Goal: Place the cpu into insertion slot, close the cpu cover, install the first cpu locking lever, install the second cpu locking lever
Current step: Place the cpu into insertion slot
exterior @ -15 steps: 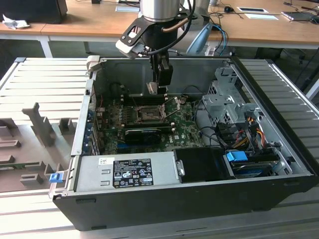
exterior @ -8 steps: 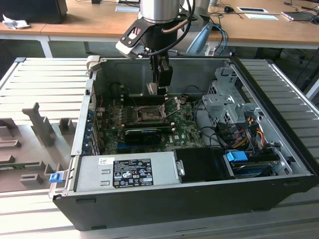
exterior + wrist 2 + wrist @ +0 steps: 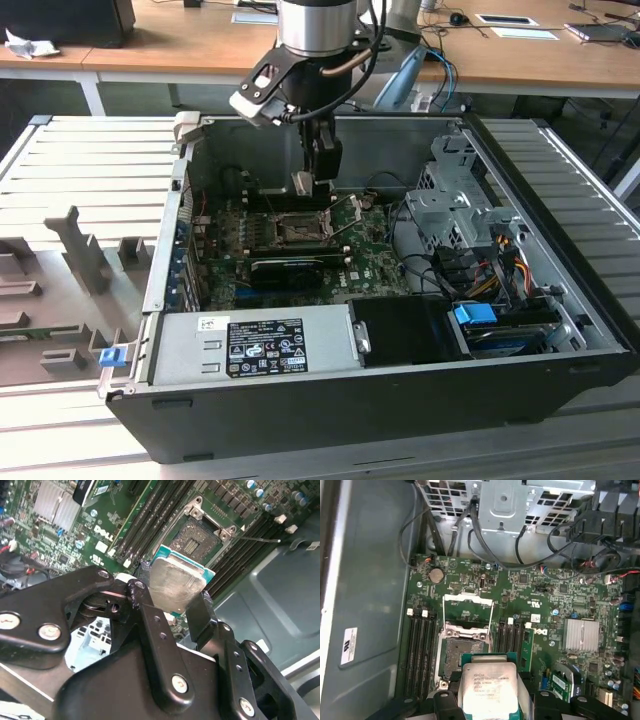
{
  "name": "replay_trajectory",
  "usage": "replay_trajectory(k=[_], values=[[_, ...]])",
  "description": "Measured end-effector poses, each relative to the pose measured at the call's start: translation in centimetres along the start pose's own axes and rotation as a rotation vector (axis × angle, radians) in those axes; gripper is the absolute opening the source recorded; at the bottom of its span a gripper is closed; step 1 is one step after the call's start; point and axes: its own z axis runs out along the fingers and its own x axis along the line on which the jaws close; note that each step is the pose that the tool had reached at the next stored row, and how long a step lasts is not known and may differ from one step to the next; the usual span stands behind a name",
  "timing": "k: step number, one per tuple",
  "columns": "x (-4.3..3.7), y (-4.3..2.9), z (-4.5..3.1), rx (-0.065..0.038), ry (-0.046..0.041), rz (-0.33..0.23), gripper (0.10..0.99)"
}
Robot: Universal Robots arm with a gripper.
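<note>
My gripper [image 3: 303, 186] hangs inside the open computer case, shut on the cpu [image 3: 303, 182]. The cpu [image 3: 175, 582] is a small silver-topped square chip with a green edge, pinched between two black fingers [image 3: 150, 622]. It is held a little above the motherboard [image 3: 370, 255], just off the insertion slot [image 3: 297, 232], and touches nothing below. In both wrist views the slot [image 3: 456, 652] [image 3: 201, 536] lies bare and dark. The cpu cover [image 3: 468, 598] stands flipped open beside the slot. A thin locking lever [image 3: 260, 539] sticks up, unlatched.
Memory slots [image 3: 419, 645] flank the socket on both sides. A silver heatsink [image 3: 581, 636] sits on the board's near side, and bundles of cables [image 3: 580, 540] sit at its right end. A drive cage [image 3: 455, 200], a power supply [image 3: 255, 345] and the case walls [image 3: 165, 250] box in the board.
</note>
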Motion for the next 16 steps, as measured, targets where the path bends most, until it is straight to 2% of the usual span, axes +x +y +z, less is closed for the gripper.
replay_trajectory(k=[4, 8, 13, 15, 16], values=[[-0.01, -0.05, 0.69, 0.0, -0.004, 0.06, 0.529], [0.02, -0.11, 1.18, -0.001, -0.0097, 0.066, 0.529], [0.05, -0.64, 1.26, -0.006, -0.0101, 0.065, 0.529], [0.06, -0.84, 1.28, -0.022, -0.0107, 0.065, 0.529], [0.08, -1.06, 1.32, -0.037, -0.011, 0.065, 0.529]])
